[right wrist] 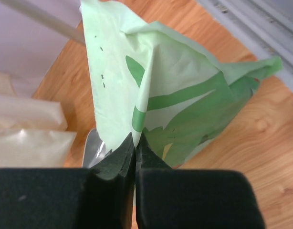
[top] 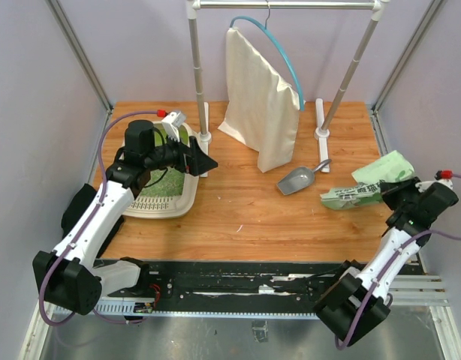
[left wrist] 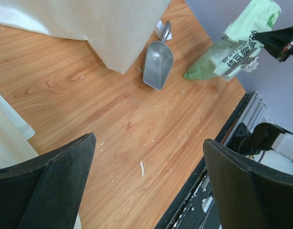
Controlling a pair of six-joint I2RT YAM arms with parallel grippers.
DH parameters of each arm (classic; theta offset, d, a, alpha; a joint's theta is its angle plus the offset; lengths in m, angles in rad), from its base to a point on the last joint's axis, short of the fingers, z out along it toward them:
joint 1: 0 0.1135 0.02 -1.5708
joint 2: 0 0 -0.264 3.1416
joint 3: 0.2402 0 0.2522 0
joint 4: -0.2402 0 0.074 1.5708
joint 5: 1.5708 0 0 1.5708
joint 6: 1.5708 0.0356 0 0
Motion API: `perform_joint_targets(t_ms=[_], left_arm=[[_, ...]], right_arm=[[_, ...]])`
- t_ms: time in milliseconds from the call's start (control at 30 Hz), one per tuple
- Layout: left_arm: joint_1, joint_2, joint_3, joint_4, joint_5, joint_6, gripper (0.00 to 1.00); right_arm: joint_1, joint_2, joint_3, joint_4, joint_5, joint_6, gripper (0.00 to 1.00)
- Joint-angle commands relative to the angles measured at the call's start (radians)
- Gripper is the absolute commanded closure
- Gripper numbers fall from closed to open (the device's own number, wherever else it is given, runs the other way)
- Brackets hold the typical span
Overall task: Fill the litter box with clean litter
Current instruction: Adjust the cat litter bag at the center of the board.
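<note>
Two arms, L pincer (top: 198, 162) wide open by litter box (top: 160, 212), R pincer (right wrist: 135, 149) nipping green bag (right wrist: 184, 95)

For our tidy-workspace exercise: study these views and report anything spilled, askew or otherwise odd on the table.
Small white flecks lie scattered on the wooden table, like spilled bits. The green bag hangs crumpled at the right edge, pinched by the right gripper.

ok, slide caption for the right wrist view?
Right gripper pinches a fold of the green printed bag over the wooden table.
</note>
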Motion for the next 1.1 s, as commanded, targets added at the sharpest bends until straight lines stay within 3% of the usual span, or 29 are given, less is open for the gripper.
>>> perform_joint_targets(t_ms=[0,233,467,600,900,1067], left_arm=[[-0.004,-0.004,-0.016,0.025,0.018,-0.009,0.00],[-0.004,-0.020,-0.021,0.017,0.019,-0.007,0.00],[-0.004,-0.102,-0.060,0.081,-0.036,-0.024,0.02],[-0.004,-0.166,-0.107,0.158,-0.052,-0.035,0.01],[-0.004,-0.208,-0.140,0.179,-0.050,-0.044,0.01],[-0.004,-0.243,-0.175,0.249,-0.042,-0.079,0.01]], right_arm=[[0.115,-0.033,0.192,-0.248,0.009,-0.121,1.00],[0.198,0.045,0.547,-0.566,-0.040,-0.280,0.99],[0.323,0.095,0.746,-0.717,-0.206,-0.377,0.99],[0.456,0.129,0.858,-0.855,-0.141,-0.478,0.99],[0.749,0.140,0.845,-0.913,-0.096,-0.522,0.99],[1.019,0.194,0.826,-0.867,0.009,-0.508,0.99]])
